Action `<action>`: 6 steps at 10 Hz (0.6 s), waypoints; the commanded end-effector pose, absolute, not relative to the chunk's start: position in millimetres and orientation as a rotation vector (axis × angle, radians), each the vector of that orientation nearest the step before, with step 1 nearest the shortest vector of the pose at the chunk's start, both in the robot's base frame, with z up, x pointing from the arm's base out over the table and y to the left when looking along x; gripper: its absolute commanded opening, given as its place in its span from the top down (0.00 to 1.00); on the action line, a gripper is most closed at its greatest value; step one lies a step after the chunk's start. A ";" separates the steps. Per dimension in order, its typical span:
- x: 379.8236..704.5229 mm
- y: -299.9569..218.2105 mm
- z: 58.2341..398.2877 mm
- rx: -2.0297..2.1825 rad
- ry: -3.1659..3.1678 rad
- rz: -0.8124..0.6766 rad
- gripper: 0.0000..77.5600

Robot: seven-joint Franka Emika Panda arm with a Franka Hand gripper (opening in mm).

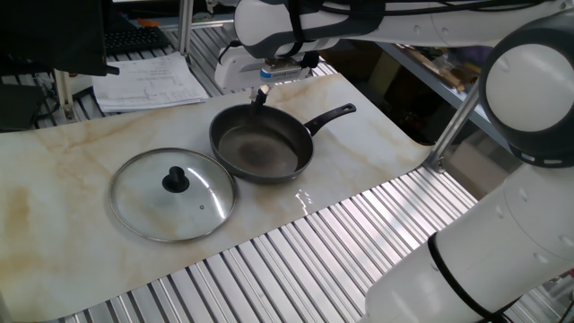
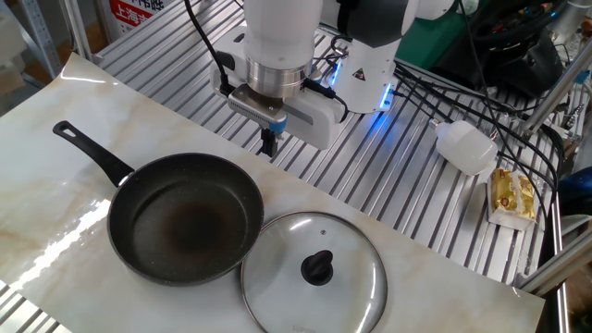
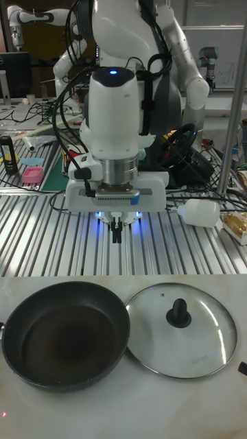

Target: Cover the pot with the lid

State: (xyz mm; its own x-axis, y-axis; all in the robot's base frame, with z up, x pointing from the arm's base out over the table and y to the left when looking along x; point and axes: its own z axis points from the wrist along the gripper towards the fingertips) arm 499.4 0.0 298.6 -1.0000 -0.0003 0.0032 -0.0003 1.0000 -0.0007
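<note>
The pot (image 1: 262, 146) (image 2: 185, 217) (image 3: 65, 336) is a shallow black frying pan with a long handle, resting on the marble mat with nothing in it. The glass lid (image 1: 173, 193) (image 2: 314, 272) (image 3: 180, 329) with its black knob lies flat on the mat right beside the pot, rims nearly touching. My gripper (image 1: 260, 96) (image 2: 269, 144) (image 3: 118, 235) hangs in the air behind the pot's far edge, above the metal slats. Its fingers are pressed together with nothing between them.
The marble mat (image 1: 81, 161) lies on a ribbed metal table (image 2: 407, 203). A white bottle (image 2: 465, 146) and a yellow packet (image 2: 511, 197) lie on the slats to one side. Papers (image 1: 148, 81) sit past the mat's far edge.
</note>
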 end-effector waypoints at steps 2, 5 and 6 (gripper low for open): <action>499.0 0.1 298.5 0.075 -3.182 0.044 1.00; 499.0 0.1 298.5 0.086 -3.175 0.043 1.00; 498.4 0.3 298.3 0.084 -3.174 0.044 1.00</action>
